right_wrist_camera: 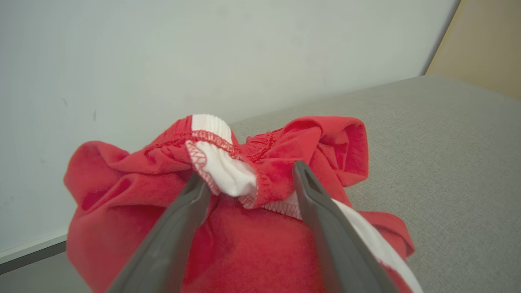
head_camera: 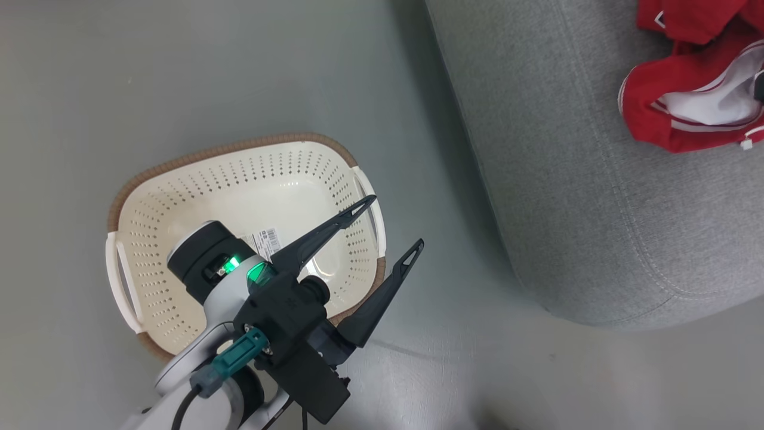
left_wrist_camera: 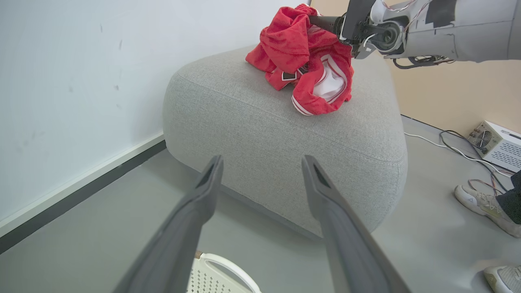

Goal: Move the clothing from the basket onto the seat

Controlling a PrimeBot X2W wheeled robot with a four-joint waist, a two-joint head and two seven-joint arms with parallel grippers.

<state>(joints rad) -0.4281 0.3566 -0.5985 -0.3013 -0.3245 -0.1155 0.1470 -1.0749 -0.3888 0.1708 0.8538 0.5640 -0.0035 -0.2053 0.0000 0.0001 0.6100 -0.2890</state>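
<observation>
The red clothing [head_camera: 674,89] with white trim lies bunched on the grey seat [head_camera: 597,179] at the upper right. My right gripper [right_wrist_camera: 249,173] is open, its fingers standing wide on either side of a fold of the clothing [right_wrist_camera: 142,203] and its white waistband. The left wrist view shows the right arm [left_wrist_camera: 427,28] reaching into the clothing [left_wrist_camera: 301,53] on top of the seat [left_wrist_camera: 264,114]. The cream basket [head_camera: 239,146] stands on the floor at left, a barcode sticker [head_camera: 265,242] on its bare bottom. My left gripper [head_camera: 394,224] hangs open above its right side, holding nothing.
Grey floor separates the basket from the seat. A white wall [left_wrist_camera: 61,81] with a dark baseboard runs behind them. Beyond the seat's far side are a person's white shoes [left_wrist_camera: 484,203], a grey box with a fan [left_wrist_camera: 494,144] and loose cables [left_wrist_camera: 447,144].
</observation>
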